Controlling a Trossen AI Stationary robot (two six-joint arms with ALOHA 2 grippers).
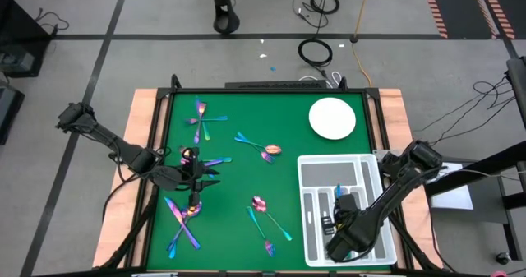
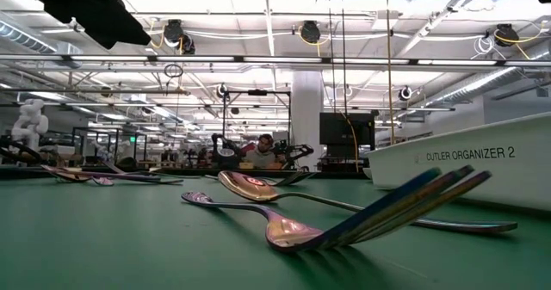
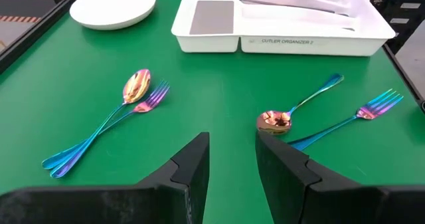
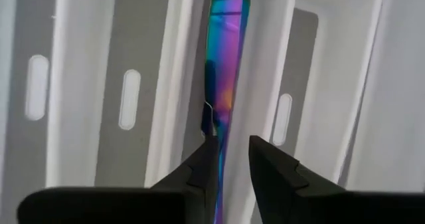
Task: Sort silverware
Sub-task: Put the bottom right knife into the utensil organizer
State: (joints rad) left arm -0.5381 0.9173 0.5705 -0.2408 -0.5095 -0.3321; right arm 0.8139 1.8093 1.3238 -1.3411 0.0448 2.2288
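Sorting has barely begun: slim iridescent metal pieces lie in a slot of the white compartmented tray [image 1: 312,172] between the right hand's [image 4: 230,159] parted fingers, while the remaining rainbow silverware [image 1: 265,151] lies scattered on the green worktop [image 1: 246,178] around the left hand [image 3: 232,157], which hovers apart and empty.

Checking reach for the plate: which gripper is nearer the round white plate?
Right. The right gripper is over the tray, just below the plate; the left gripper sits across the table, mid-left.
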